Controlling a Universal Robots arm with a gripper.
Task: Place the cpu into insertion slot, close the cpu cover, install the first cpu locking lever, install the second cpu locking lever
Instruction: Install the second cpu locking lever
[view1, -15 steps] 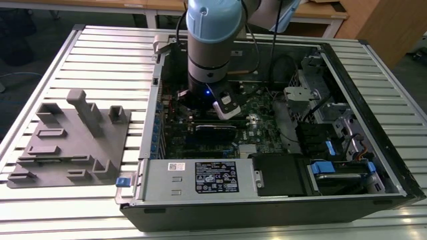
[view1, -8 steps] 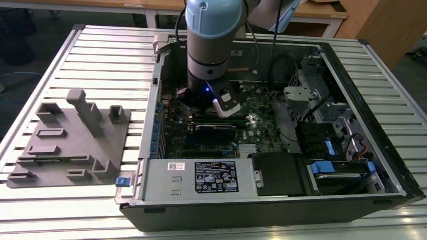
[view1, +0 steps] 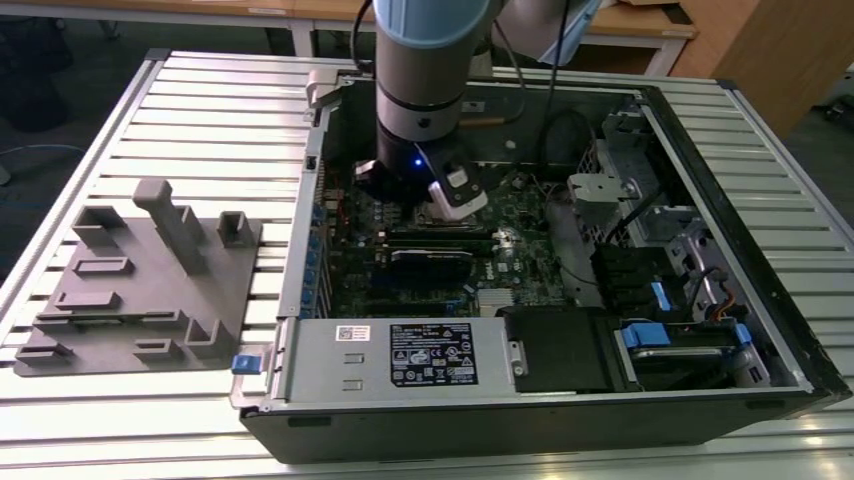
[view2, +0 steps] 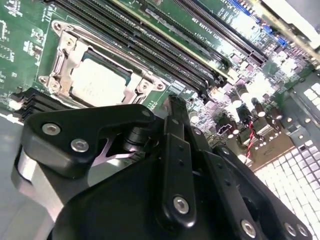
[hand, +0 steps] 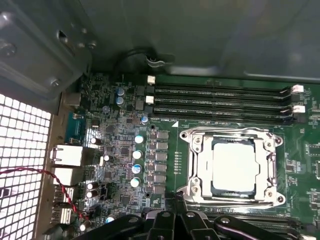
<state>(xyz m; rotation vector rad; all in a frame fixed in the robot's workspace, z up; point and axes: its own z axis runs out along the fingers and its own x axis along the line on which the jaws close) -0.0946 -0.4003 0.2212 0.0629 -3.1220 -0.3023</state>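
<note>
One dull silvery-grey square cpu (hand: 235, 165) sits under one silvery metal cpu cover (hand: 194, 165), beside the black end effector (view2: 172, 107), fingers pressed together.

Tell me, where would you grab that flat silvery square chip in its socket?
Probably from straight above, by two opposite edges: the silvery square chip lies flat, and the thin metal frame plate rings its rim, so the sides look blocked.

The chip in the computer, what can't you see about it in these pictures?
- Exterior view: the chip's socket is hidden behind the robot arm and its tool.
- Second wrist view: the near edge of the metal cover is blocked by the tool's black body.
- First wrist view: the chip glares white, so its top markings are lost.
- Locking levers: too thin to tell whether they are latched.
</note>
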